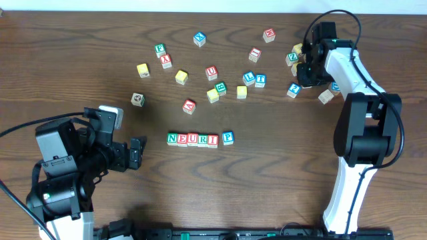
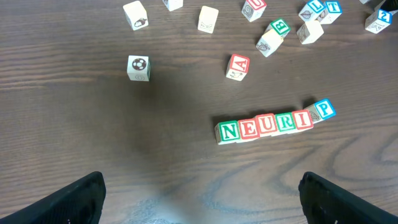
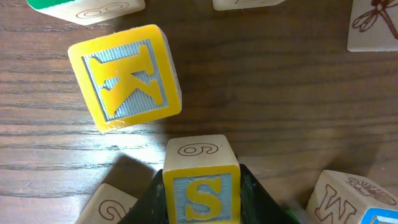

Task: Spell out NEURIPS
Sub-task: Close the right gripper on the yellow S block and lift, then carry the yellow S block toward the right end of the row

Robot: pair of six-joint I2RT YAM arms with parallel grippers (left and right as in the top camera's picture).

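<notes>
Cubes N, E, U, R, I (image 1: 192,139) lie in a touching row at the table's middle front, and the left wrist view also shows this row (image 2: 264,126). The blue P cube (image 1: 228,137) (image 2: 323,111) sits at the row's right end, slightly turned. At the back right, my right gripper (image 1: 305,67) (image 3: 202,199) is shut on the yellow-and-blue S cube (image 3: 201,186), with a dark finger (image 3: 152,199) pressed to each side. My left gripper (image 1: 137,152) (image 2: 202,193) stands open left of the row, holding nothing.
A yellow K cube (image 3: 127,78) lies just beyond the S cube, and a W cube (image 3: 339,199) sits to its right. Several other lettered cubes (image 1: 213,80) are scattered across the back of the table. A picture cube (image 1: 137,99) stands alone at the left.
</notes>
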